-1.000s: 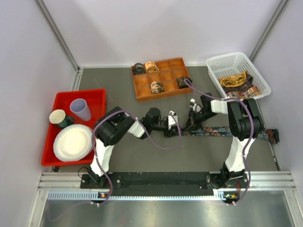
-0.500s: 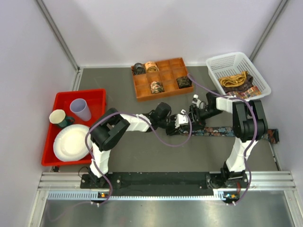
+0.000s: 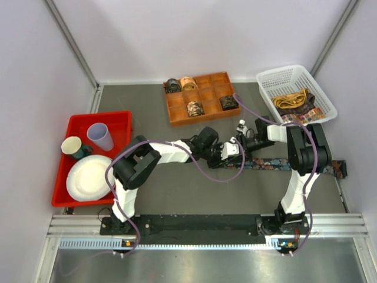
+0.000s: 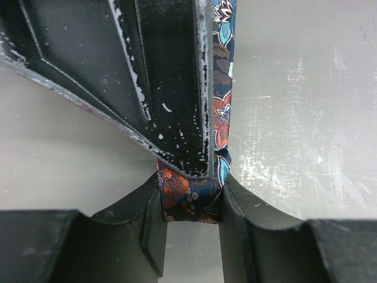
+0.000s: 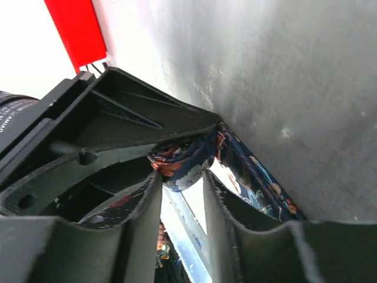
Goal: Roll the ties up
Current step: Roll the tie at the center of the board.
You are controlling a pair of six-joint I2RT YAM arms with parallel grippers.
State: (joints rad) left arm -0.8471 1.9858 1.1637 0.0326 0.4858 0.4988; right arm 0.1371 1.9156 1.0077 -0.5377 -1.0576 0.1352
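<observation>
Grey surface [image 3: 177,194] below, my left fingers [image 4: 147,230] clamp the rolled end of the floral tie [image 3: 272,164], whose loose length runs straight away beyond my right fingers [image 5: 141,218], which straddle the roll, grip unclear.

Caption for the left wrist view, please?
Left gripper pinches the floral tie by its rolled end over the grey table, right gripper's finger close alongside.

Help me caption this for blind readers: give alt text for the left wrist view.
The left gripper pinches the rolled end of a dark floral tie between its fingers. The right gripper's finger meets the roll from above, and the tie's length runs away across the grey table.
</observation>
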